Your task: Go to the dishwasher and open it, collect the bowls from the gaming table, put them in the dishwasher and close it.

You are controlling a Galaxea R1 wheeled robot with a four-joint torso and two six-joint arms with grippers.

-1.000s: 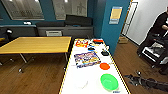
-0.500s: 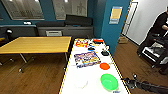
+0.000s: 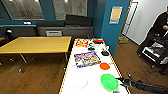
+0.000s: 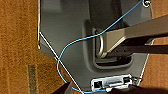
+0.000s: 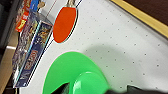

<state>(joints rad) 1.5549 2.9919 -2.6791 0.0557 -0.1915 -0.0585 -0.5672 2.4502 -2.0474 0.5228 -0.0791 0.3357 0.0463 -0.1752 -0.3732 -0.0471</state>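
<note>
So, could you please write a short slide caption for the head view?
Right gripper reaches toward the green bowl on the white table; orange paddle lies just beyond.

Green bowl (image 3: pixel 109 82) upright on white gaming table (image 3: pixel 92 75), near its right edge; smaller orange-red paddle (image 3: pixel 104 66) just beyond, apart.

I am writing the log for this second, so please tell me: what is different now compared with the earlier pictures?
The right end effector has come in from the right to the rim of the green bowl; a grasp cannot be confirmed. The green bowl, the orange-red paddle and the colourful box lie where they were on the white table.
</note>
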